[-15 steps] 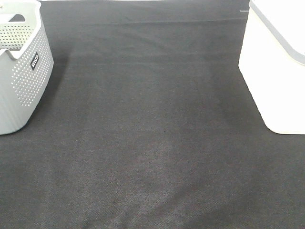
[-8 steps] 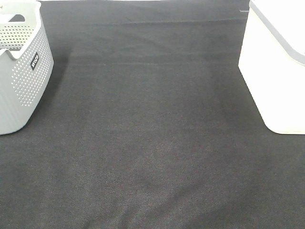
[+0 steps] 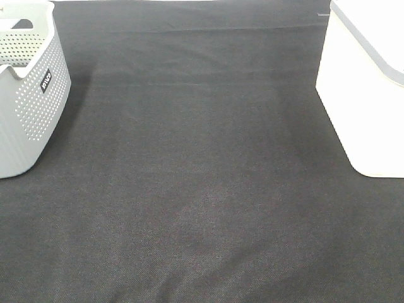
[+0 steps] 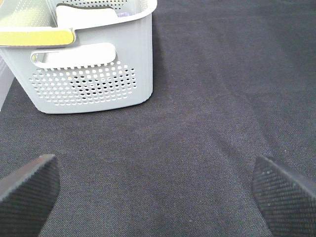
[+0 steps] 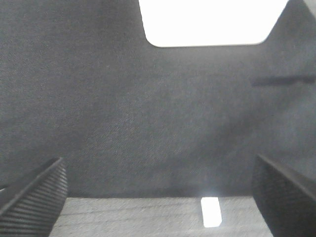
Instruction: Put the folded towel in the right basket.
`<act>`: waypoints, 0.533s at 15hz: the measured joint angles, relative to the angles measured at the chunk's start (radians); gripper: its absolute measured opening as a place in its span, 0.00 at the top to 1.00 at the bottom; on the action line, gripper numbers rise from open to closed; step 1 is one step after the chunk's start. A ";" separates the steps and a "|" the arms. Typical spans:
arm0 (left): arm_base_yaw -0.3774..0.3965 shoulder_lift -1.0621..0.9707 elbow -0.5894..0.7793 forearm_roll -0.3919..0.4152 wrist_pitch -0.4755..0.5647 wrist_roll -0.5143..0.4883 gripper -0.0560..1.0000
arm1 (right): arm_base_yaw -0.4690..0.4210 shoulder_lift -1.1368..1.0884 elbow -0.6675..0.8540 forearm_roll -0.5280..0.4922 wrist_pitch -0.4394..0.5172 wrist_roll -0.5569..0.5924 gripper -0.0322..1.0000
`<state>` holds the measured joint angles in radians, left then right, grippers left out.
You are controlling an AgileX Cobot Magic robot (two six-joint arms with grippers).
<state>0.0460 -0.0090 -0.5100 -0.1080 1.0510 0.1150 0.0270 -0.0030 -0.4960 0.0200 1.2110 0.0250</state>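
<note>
Folded towel cannot be placed with certainty in any view, and nothing lies between either set of jaws.

From the high exterior camera, the black cloth-covered bench (image 3: 202, 189) carries a grey perforated plastic basket (image 3: 28, 120) at its left edge and a white smooth-walled basket with a grey rim (image 3: 360, 107) at its right edge, the two well apart.

In the left wrist view, the left gripper (image 4: 158, 197) has its jaws spread wide over bare black cloth and holds nothing. The grey perforated basket (image 4: 94, 79) stands ahead of it, apart from the jaws. A pale item (image 4: 86, 17) and a yellow-edged piece (image 4: 37, 37) show inside; whether the pale item is the towel cannot be told.

In the right wrist view, the right gripper (image 5: 158, 197) likewise has its jaws wide apart and empty over the bench (image 5: 158, 113), with the white basket (image 5: 212, 22) ahead of it and apart from them.
</note>
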 joint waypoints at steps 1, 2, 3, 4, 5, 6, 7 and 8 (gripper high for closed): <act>0.000 0.000 0.000 0.000 0.000 0.000 0.01 | 0.000 0.000 0.006 -0.007 -0.033 -0.025 0.03; 0.000 0.000 0.000 0.000 0.000 0.000 0.01 | 0.000 0.000 0.033 -0.029 -0.083 -0.046 0.03; 0.000 0.000 0.000 0.000 0.000 0.000 0.01 | 0.000 0.000 0.037 -0.034 -0.085 -0.050 0.03; 0.000 0.000 0.000 0.000 0.000 0.000 0.01 | 0.000 0.000 0.039 -0.040 -0.097 -0.051 0.03; 0.000 0.000 0.000 0.000 0.000 0.000 0.01 | 0.000 0.000 0.040 -0.041 -0.102 -0.051 0.03; 0.000 0.000 0.000 0.000 0.000 0.000 0.01 | 0.000 0.000 0.041 -0.041 -0.104 -0.051 0.03; 0.000 0.000 0.000 0.000 0.000 0.000 0.01 | 0.000 0.000 0.041 -0.041 -0.105 -0.051 0.03; 0.000 0.000 0.000 0.000 0.000 0.000 0.01 | 0.000 0.000 0.041 -0.041 -0.106 -0.051 0.03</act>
<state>0.0460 -0.0090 -0.5100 -0.1080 1.0510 0.1150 0.0270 -0.0030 -0.4550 -0.0210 1.1050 -0.0260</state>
